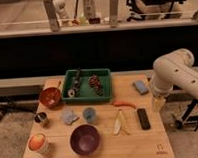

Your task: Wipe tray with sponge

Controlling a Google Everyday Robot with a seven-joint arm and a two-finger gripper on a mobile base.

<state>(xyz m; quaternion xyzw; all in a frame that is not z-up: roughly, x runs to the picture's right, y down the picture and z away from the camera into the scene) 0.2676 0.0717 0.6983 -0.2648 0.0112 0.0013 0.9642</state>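
While sponge lies untouched, tabletop (141,141) carries everything: robot arm (175,74) looms at right edge, green tray (109,84) sits far-centre w/ odd items still inside. The tool (158,103) hangs by tabletop's right edge, grip state can't tell, prob. staged there for nearby blue sponge (140,86), just right of tray.

arm (179,72) cut off right, gripper (158,104) (by table (146,141) edge) — indistinct

Matt wood table (138,143) w/ plastic tray (86,71), glossy bowl (85,139) — smooth end effector (158,104) nr table edge.
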